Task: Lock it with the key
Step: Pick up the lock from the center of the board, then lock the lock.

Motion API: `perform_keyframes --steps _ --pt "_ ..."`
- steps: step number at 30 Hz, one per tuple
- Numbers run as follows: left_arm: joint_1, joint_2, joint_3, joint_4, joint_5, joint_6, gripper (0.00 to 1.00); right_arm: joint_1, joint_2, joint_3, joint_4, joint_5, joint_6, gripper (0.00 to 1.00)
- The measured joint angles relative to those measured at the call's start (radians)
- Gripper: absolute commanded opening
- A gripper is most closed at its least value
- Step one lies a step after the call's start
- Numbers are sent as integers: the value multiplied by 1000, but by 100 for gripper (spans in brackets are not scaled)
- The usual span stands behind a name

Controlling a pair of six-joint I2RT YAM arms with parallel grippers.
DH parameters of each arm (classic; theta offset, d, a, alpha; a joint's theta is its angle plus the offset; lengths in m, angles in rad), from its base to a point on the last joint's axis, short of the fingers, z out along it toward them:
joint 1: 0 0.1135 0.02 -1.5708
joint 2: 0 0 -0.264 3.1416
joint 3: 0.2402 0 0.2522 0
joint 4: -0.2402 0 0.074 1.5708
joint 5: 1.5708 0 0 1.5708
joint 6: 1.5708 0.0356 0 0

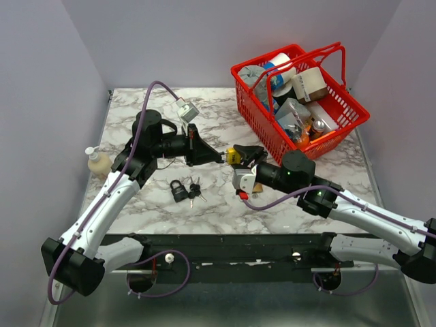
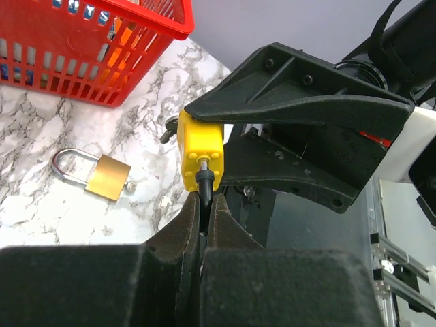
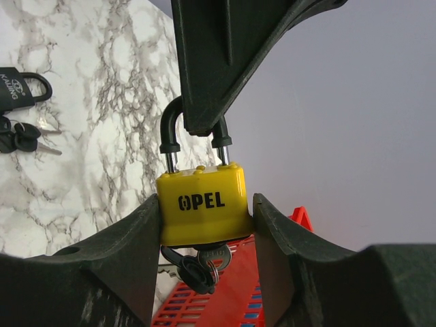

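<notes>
A yellow OPEL padlock (image 3: 201,201) is clamped by its body between my right gripper's (image 3: 206,208) fingers and held above the table. A key with a black head (image 3: 197,267) sits in its underside, with a spare hanging on a ring. My left gripper (image 2: 203,204) is shut on the black-sleeved shackle (image 2: 203,184), which stands out of the yellow body (image 2: 201,153). In the top view the two grippers meet at the padlock (image 1: 234,156), with the left (image 1: 221,158) coming from the left and the right (image 1: 241,159) from the right.
A black padlock with keys (image 1: 180,191) lies on the marble in front of the left arm. A brass padlock (image 2: 109,177) lies below the grippers. A red basket (image 1: 300,95) of goods stands back right. A soap bottle (image 1: 99,162) stands at the left edge.
</notes>
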Motion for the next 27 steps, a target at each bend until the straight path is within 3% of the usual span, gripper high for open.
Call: perform_keyframes --steps 8,9,12,13,15,16,19,23,27 --pt "0 -1 -4 11 3 -10 0 -1 -3 1 -6 0 0 3" --pt "0 -2 -5 13 4 -13 0 0 -4 1 -6 0 0 20" --pt "0 -9 -12 26 10 -28 0 0 -5 3 -11 0 13 47" --pt "0 -9 -12 27 12 -32 0 1 -5 10 -20 1 23 66" --pt "2 -9 -11 31 18 -36 0 1 -5 31 -53 2 51 88" --pt "3 -9 -11 32 24 -35 0 3 -5 44 -61 -5 72 92" --pt "17 -7 -6 24 60 -21 0 8 -12 94 -99 -31 136 100" --pt "61 -7 4 -3 108 3 0 -23 -38 158 -203 -98 257 100" --pt "83 -8 15 -24 153 33 0 -135 -47 241 -350 -252 392 100"
